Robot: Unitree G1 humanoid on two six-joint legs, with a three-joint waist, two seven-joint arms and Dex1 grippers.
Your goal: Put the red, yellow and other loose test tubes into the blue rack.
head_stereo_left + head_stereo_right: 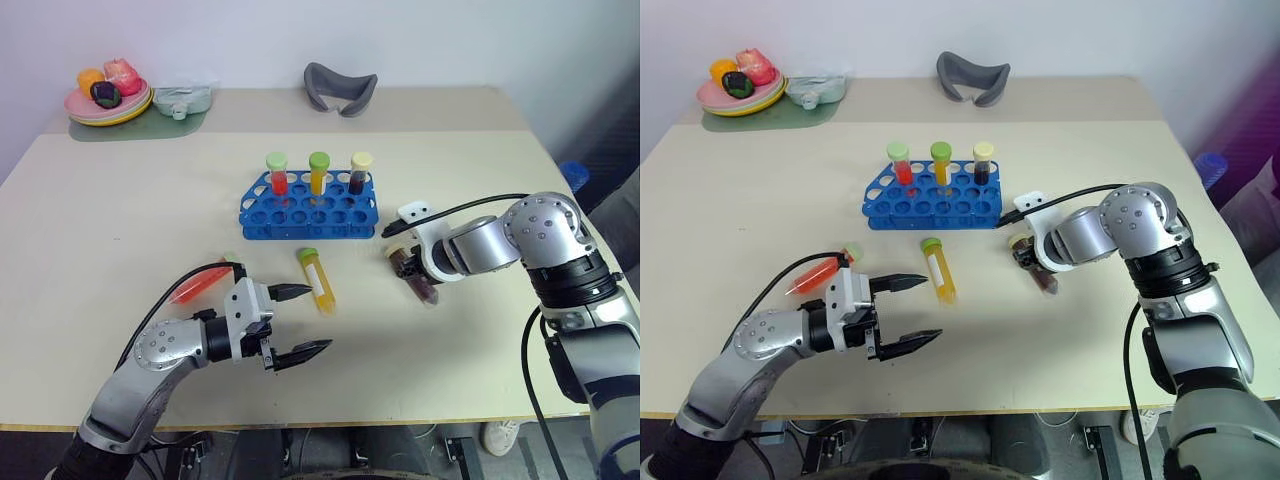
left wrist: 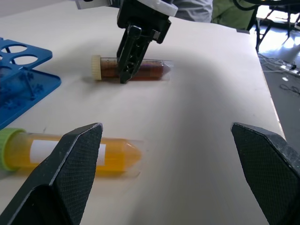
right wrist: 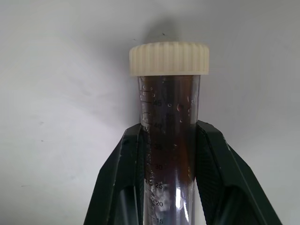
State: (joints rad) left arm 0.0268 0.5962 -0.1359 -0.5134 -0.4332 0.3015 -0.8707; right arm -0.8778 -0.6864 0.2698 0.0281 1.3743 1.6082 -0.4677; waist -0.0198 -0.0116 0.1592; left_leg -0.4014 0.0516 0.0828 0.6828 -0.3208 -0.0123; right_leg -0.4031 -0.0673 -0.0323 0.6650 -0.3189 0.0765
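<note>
The right gripper is closed tight on the brown test tube with the cream cap; the tube lies flat on the table, just to the right of the blue rack. The left gripper has its jaws wide open and holds nothing; it hangs over the near part of the table. Just past its fingers lies the yellow test tube (green cap, white label), flat on the table in front of the rack. The red test tube lies behind the left wrist — partly hidden by it. Three tubes stand upright in the rack's back row — red, yellow and dark.
</note>
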